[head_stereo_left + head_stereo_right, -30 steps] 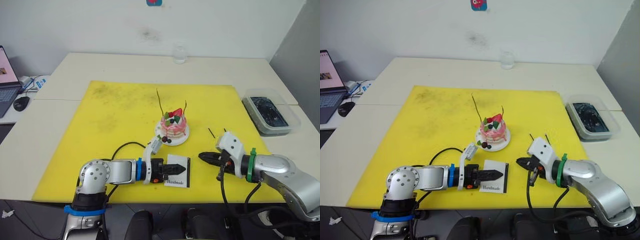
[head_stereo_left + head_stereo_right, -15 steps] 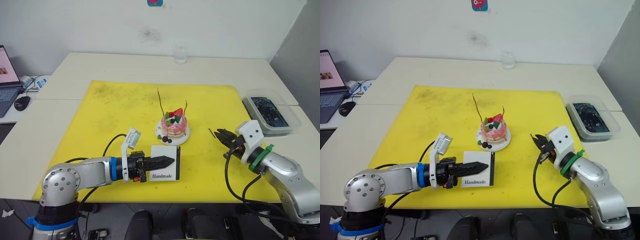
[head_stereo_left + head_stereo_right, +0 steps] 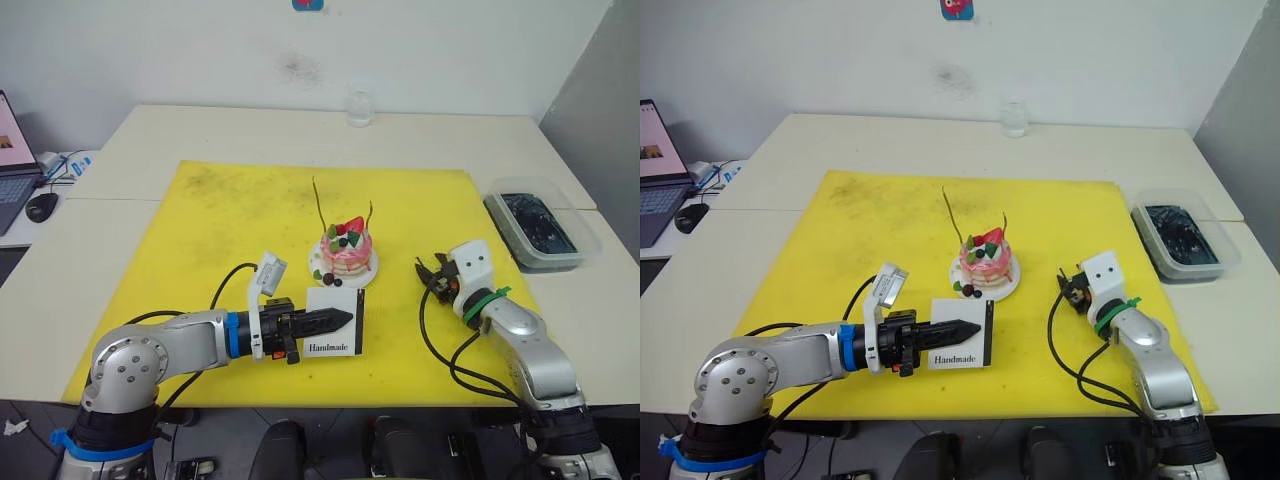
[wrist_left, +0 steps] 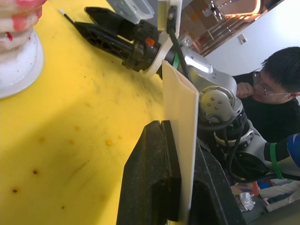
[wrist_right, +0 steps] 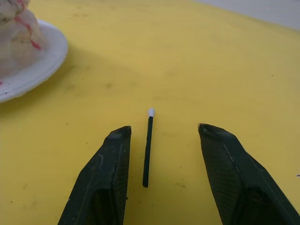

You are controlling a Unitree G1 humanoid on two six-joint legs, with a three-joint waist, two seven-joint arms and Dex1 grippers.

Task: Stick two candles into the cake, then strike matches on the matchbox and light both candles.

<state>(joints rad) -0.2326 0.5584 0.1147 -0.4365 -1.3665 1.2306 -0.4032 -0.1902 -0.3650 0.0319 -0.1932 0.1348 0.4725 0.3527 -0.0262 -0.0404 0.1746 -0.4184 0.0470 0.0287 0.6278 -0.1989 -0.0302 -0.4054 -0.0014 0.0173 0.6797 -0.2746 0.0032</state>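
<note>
Flat white matchbox (image 3: 334,320) pinched in left gripper (image 3: 335,320); right gripper (image 5: 161,154) spread around thin dark white-tipped match (image 5: 148,147)

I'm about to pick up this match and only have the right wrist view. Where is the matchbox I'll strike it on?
Observer: The left gripper is shut on the matchbox, just on the near side of the cake.
Operator: Which way does its black strip face?
Observer: It runs along the box's edge nearest the right gripper.
Operator: Are the candles in yet?
Observer: Yes, both candles stand in the cake, with no flame showing.
</note>
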